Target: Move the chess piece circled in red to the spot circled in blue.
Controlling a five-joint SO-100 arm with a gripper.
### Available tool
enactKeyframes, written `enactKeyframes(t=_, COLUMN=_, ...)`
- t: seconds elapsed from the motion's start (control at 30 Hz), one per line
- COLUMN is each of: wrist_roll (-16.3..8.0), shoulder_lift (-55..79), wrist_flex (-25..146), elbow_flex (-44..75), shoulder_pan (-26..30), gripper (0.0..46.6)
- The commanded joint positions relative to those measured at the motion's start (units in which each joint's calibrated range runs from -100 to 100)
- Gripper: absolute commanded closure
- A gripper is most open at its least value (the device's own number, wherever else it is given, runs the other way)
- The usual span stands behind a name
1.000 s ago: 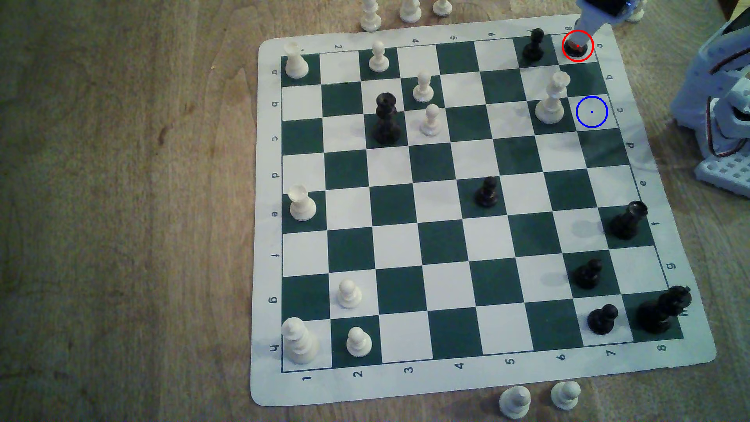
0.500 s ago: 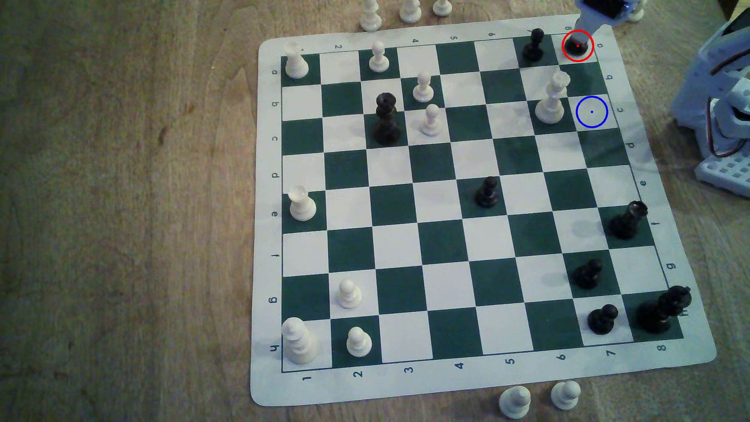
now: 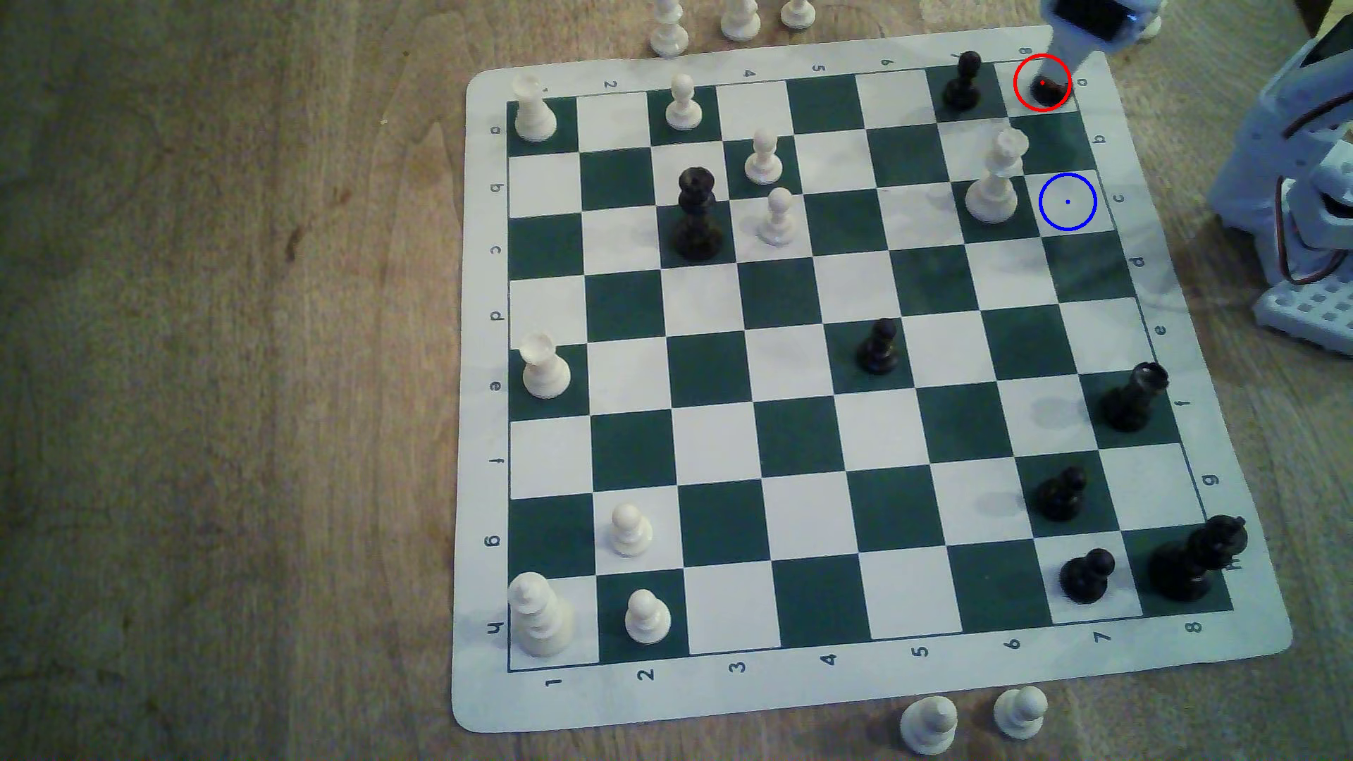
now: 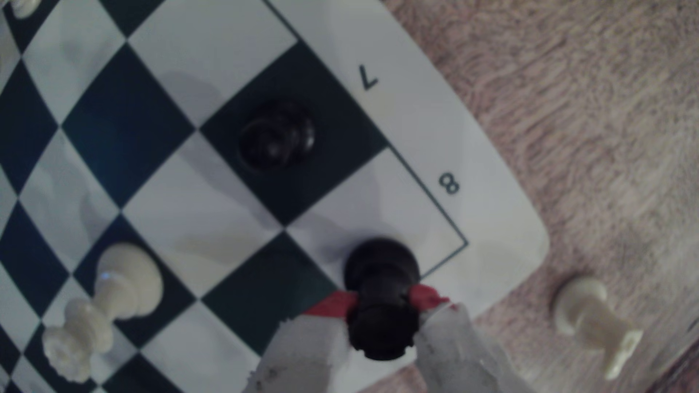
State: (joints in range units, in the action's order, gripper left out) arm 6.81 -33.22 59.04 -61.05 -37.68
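**Gripping the black rook at the board's corner square**

Pinching from both sides, your white gripper [image 4: 382, 302] with red-taped fingertips [image 4: 333, 304] has its jaws drawn in against the short black rook with the notched turret top [image 4: 380, 298]; each red pad touches the piece just under its crown, so the jaws are nearly together with only the rook between them. Whether its wide base rests on the square or is just off it, you cannot tell. In the exterior view the rook [image 3: 1048, 89] sits inside the red ring on the white corner square of the green-and-white vinyl chess mat [image 3: 732, 702], under the gripper [image 3: 1054, 73].

The white square marked by the thin blue ring and blue dot [image 3: 1067, 202] lies apart from your jaws, two squares along the same edge file, with one bare dark square between. Just beside that ringed square stands a tall white queen with a crowned top [image 3: 994, 179]. On the dark square next to your jaws stands a round-headed black pawn [image 4: 276, 138]. Beyond the mat's corner, a white piece [image 4: 590, 321] stands on the brown wooden table [image 4: 605, 113].
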Motion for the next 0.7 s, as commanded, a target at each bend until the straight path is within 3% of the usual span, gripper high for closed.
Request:
enactKeyframes(t=0.0, wrist_roll=-0.4, shoulder_lift=-6.1, wrist_flex=6.7, elbow_flex=5.9, shoulder_pan=1.0, gripper=46.4)
enactKeyframes(t=0.33, wrist_roll=-2.9, shoulder_lift=-14.9, wrist_flex=17.9, elbow_flex=6.2, shoulder_pan=7.7, gripper=46.4)
enactKeyframes(t=0.5, wrist_roll=-5.3, shoulder_lift=-19.0, wrist_flex=22.4, elbow_flex=7.0, shoulder_pan=13.0, gripper=46.4)
enactKeyframes(t=0.67, wrist_roll=-9.2, shoulder_lift=-23.4, wrist_flex=24.0, elbow_flex=4.5, shoulder_pan=22.2, gripper=46.4)
